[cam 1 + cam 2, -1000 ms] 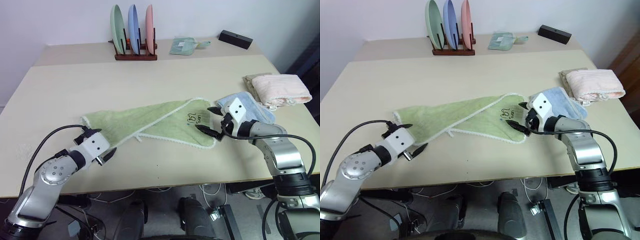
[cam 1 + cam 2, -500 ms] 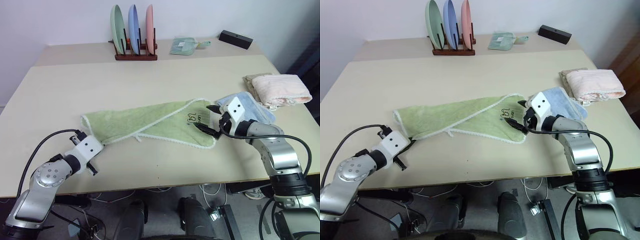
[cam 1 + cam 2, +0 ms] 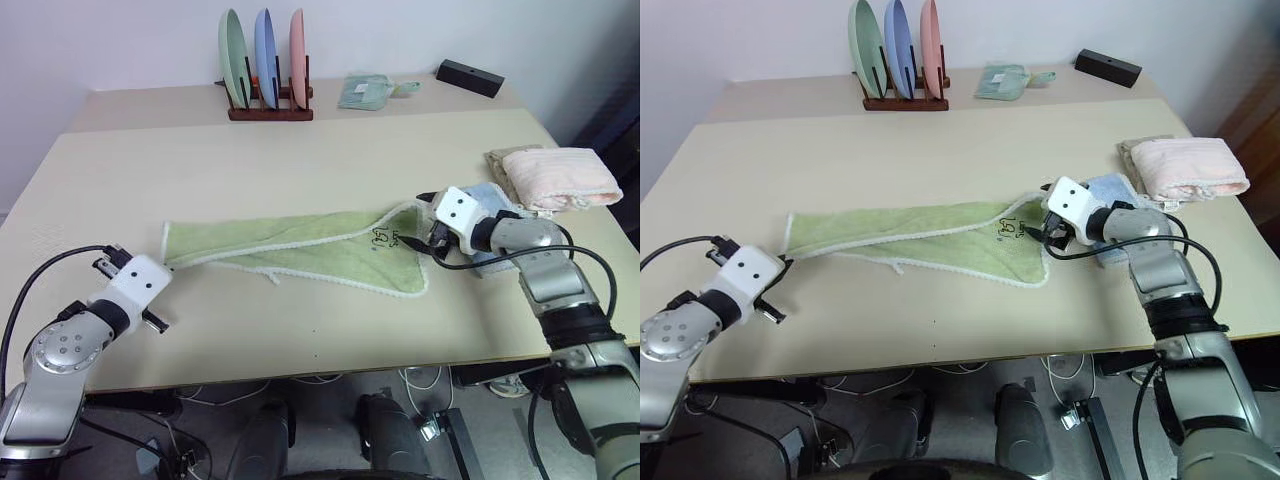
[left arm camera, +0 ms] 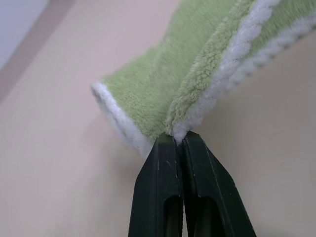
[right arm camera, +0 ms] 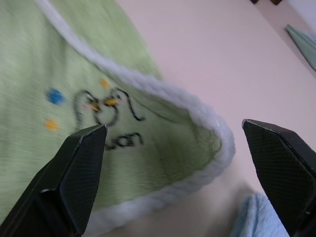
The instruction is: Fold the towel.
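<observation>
Towel (image 3: 300,245), light green with white trim, lies stretched in a long band across the middle of the desk (image 3: 300,160), doubled over itself, with its embroidered dark mark (image 3: 385,237) near the right-hand end. Its left corner is pinched in the left end effector (image 4: 178,140), whose two black fingers are clenched together on the white edge (the wrist view shows the trim caught right at the fingertips), over the left part of the desk. At the other end the right end effector (image 3: 430,222) hovers over the corner beside the mark with its fingers (image 5: 81,168) spread wide, one on each side of the curled trim, gripping nothing. Just behind that end effector sits a folded light blue towel (image 3: 487,195), and beyond it, near the right edge, a folded pale pink towel (image 3: 558,178). Along the far edge stand a rack of three plates (image 3: 264,72), a small green dustpan (image 3: 368,92) and a black block (image 3: 470,78).
</observation>
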`<act>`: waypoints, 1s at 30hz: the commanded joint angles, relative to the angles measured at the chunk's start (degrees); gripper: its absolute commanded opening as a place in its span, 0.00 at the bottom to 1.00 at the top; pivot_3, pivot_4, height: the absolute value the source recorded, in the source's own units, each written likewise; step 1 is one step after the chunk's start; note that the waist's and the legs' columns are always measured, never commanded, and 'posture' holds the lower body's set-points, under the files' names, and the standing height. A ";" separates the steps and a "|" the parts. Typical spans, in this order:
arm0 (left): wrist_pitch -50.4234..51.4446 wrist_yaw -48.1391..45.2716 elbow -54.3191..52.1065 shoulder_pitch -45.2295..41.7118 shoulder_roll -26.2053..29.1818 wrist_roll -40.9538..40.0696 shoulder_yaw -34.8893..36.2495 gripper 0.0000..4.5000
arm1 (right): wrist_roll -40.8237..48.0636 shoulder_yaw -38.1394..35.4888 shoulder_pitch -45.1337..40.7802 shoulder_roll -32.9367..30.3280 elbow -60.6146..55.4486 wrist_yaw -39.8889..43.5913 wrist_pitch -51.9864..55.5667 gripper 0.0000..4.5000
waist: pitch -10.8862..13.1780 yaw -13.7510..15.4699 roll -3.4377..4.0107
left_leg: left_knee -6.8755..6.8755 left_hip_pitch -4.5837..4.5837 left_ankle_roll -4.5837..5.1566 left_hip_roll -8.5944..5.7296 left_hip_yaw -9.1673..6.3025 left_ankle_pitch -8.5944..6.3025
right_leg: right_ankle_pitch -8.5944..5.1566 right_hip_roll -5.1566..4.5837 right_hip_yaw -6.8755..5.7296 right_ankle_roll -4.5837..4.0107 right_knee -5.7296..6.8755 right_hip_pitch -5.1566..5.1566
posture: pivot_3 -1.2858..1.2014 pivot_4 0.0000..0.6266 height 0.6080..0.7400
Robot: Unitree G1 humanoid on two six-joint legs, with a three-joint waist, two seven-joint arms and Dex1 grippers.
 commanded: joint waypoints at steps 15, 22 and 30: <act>-1.49 0.02 -2.17 5.20 -0.10 1.15 3.05 0.00 | -13.06 6.34 -17.35 4.44 28.08 -8.49 -24.32 0.27 | 0.00 -0.15 0.00 | -0.02 0.00 -0.01 0.00 0.00 0.00 | 0.00 0.00 0.01 -0.01 0.00 -0.03 | 0.52 0.24 1.00; -1.15 0.04 -2.14 5.66 -0.48 0.55 3.59 0.00 | -12.69 5.53 -17.53 3.85 27.67 -7.63 -26.36 0.02 | 0.00 -0.18 0.01 | -0.02 0.01 -0.01 0.00 -0.01 0.00 | 0.00 0.00 0.02 -0.01 0.02 -0.03 | 0.52 0.24 1.00; 3.50 1.74 5.77 -14.05 -0.67 -5.51 6.73 0.00 | -15.41 4.08 -27.64 3.10 31.85 -17.81 -25.59 0.02 | 0.06 -0.02 0.00 | 0.05 -0.01 -0.13 -0.03 -0.04 0.08 | 0.03 0.00 0.01 -0.04 0.26 -0.12 | 0.52 0.24 1.00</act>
